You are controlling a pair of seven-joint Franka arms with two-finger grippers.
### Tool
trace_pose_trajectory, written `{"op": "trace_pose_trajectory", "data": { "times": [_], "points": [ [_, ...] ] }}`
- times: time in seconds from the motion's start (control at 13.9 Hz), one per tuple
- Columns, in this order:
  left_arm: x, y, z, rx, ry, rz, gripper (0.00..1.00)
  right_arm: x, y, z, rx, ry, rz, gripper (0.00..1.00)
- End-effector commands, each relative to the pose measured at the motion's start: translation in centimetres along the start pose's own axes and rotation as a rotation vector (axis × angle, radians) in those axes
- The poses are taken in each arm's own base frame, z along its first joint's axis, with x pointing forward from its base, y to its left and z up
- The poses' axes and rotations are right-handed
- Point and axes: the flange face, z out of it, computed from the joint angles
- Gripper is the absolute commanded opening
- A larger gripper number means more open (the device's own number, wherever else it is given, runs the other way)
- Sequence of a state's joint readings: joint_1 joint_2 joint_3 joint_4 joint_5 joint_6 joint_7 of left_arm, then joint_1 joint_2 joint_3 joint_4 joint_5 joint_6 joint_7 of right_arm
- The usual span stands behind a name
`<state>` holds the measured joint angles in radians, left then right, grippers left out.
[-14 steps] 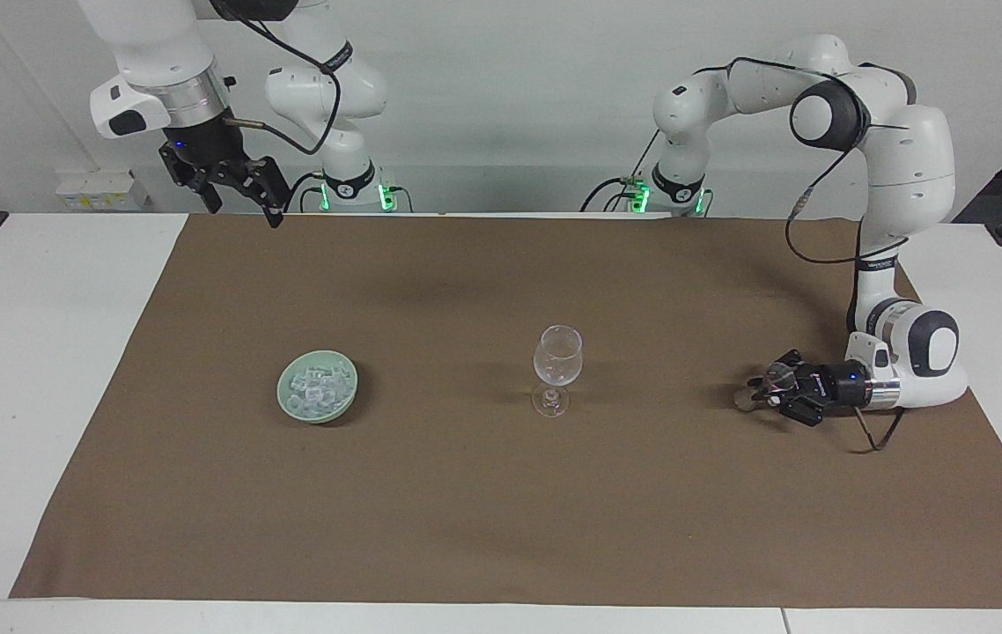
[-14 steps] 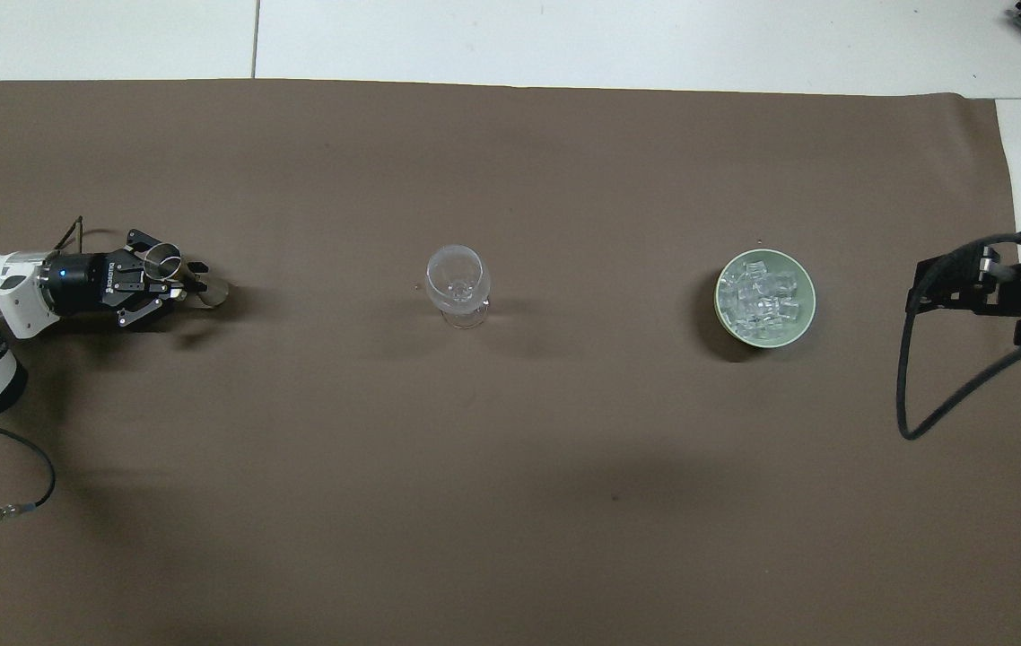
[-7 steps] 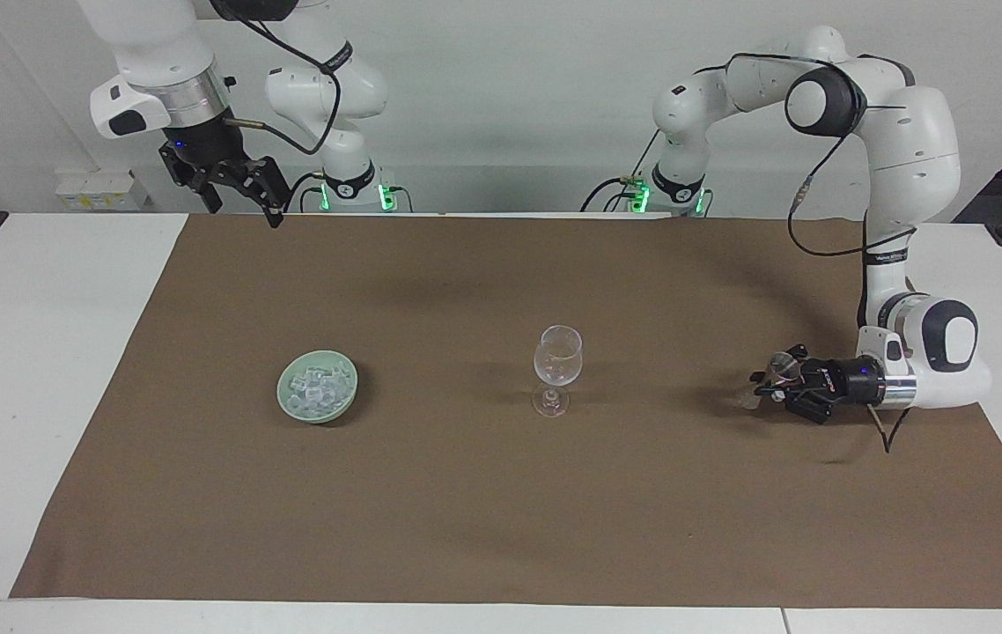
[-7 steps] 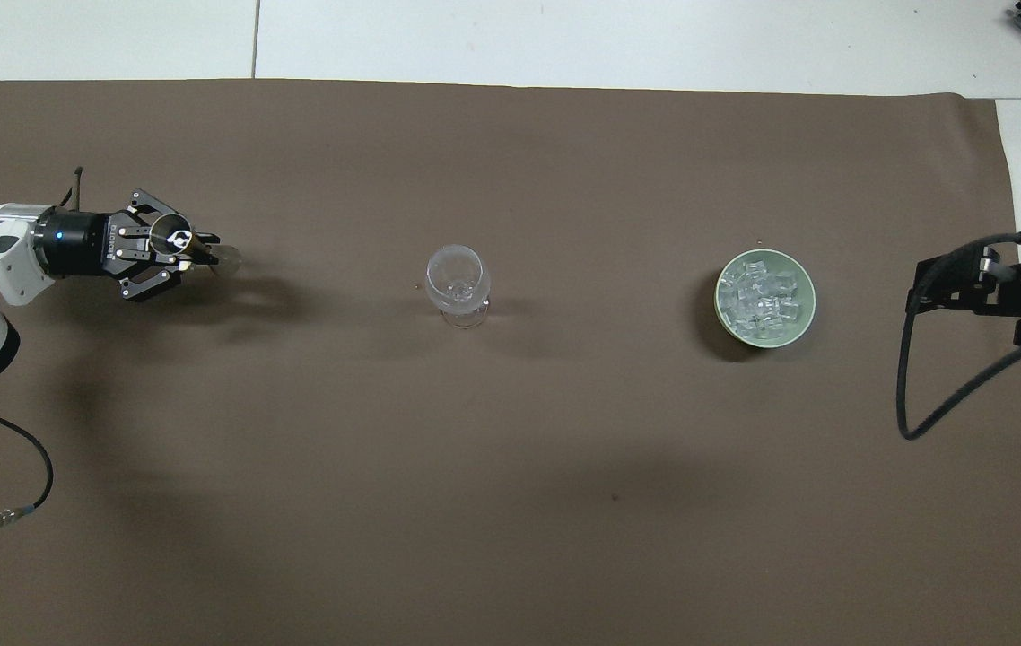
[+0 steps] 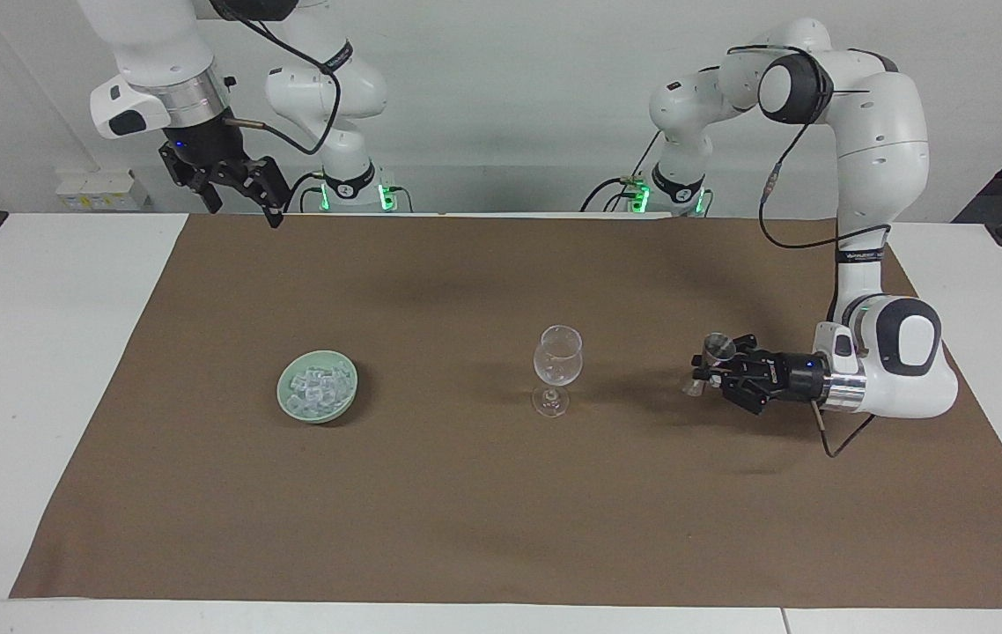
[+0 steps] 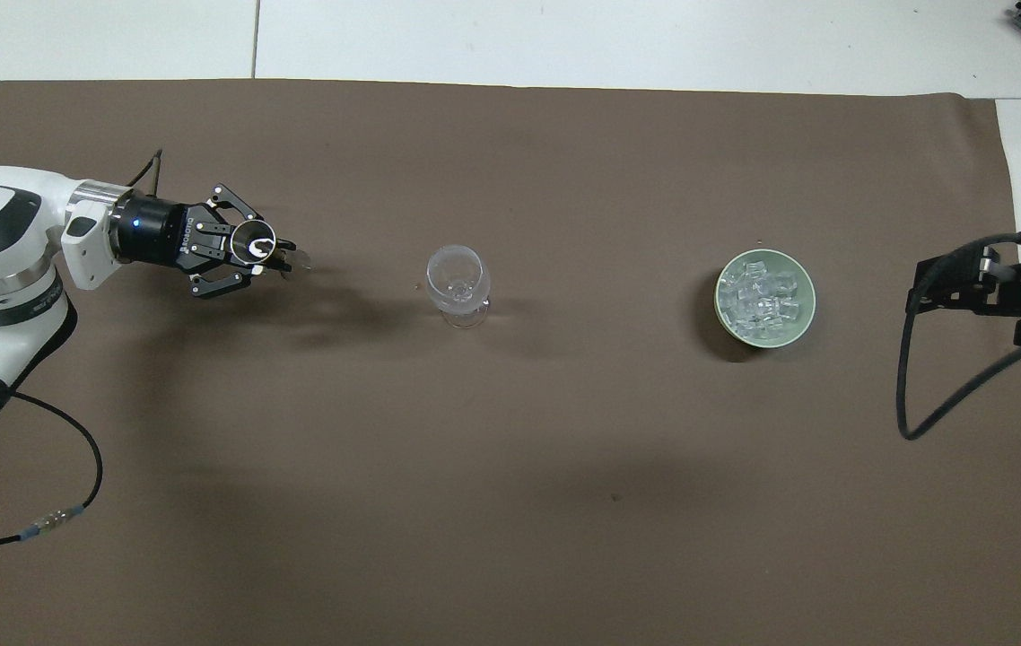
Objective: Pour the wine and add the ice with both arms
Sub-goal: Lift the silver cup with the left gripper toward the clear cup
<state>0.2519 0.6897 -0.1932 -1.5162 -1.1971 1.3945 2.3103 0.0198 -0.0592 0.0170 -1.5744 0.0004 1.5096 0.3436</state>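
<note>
on the brown cloth that covers the table, a clear wine glass stands upright near the middle, and it looks empty. toward the right arm's end of the table sits a small green bowl, and the ice lies in it in a heap of little clear cubes. the bowl and the glass are well apart. the left arm goes up from its base, bends over at the top and comes straight down, and then its wrist turns sideways, so the left gripper lies flat and low over the cloth and points at the wine glass. its fingers are closed around a small shiny metal cup, which it holds up off the cloth with the round mouth facing up. the cup is near the wine glass but not over it; there is bare cloth between them. the right arm waits up high, and the right gripper hangs over the edge of the cloth beyond the bowl, pointing down, with its fingers spread apart and nothing between them.
</note>
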Motion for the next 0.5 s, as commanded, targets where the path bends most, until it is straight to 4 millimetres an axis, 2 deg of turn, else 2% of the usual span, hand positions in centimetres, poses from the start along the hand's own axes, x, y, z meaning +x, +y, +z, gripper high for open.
{"op": "trace_pose_trajectory", "data": {
  "times": [0.0, 0.29, 0.43],
  "points": [
    [1.3, -0.4, 2.4, -0.029, -0.050, 0.005, 0.00, 0.0, 0.3, 0.0, 0.028, 0.003, -0.020, 1.00],
    [4.3, -1.6, 3.3, 0.010, -0.142, 0.032, 0.00, 0.0, 0.3, 0.0, 0.028, 0.003, -0.020, 1.00],
    [5.8, -2.2, 4.7, 0.030, -0.182, 0.017, 0.00, 0.0, 0.3, 0.0, 0.028, 0.003, -0.020, 1.00]
  ]
}}
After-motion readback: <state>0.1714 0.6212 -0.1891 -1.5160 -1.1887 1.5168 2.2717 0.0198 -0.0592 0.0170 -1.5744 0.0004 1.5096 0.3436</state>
